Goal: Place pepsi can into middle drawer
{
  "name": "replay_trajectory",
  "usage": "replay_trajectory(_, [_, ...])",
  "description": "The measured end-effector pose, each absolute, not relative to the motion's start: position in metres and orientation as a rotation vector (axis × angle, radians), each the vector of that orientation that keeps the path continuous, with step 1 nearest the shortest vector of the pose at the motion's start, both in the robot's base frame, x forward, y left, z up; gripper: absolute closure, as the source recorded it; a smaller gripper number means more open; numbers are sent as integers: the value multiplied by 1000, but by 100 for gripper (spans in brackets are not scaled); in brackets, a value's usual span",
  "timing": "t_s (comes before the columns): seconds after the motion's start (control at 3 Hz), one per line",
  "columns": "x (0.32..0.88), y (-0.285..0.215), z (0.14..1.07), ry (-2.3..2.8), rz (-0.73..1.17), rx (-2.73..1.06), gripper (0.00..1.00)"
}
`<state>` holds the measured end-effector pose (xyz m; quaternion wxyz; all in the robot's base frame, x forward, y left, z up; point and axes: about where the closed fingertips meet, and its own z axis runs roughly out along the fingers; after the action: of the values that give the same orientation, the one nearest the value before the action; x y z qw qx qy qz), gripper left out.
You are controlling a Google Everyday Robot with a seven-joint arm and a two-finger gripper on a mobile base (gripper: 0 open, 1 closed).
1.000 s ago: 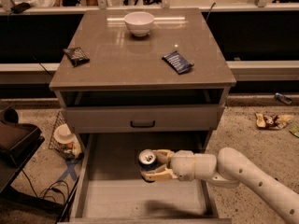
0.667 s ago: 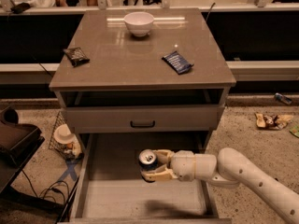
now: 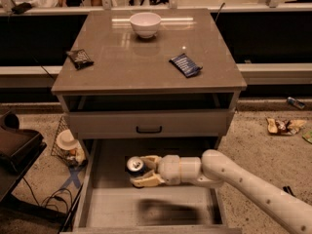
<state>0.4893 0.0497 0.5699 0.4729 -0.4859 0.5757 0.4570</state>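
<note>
The pepsi can [image 3: 134,165], dark blue with a silver top, is held upright between my gripper's [image 3: 143,170] pale fingers, over the rear part of the pulled-out middle drawer [image 3: 109,204]. The drawer is wide and grey with a pale flat floor. My white arm [image 3: 243,184] reaches in from the lower right. A dark shadow lies on the drawer floor below the arm. I cannot tell whether the can touches the floor.
A white bowl [image 3: 145,24], a flat blue snack packet [image 3: 185,65] and a dark packet [image 3: 80,58] lie on the cabinet top [image 3: 131,67]. The upper drawer front [image 3: 148,124] with a black handle is above the can. A wire basket [image 3: 66,147] stands at left; litter lies on the floor at right.
</note>
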Motion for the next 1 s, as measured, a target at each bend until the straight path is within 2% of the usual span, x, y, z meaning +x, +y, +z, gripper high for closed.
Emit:
replay_trajectory(0.33, [513,99,528,1322,1183,-1207,100])
replay_trajectory(1.0, [532,166,464,1181,1232,-1223,100])
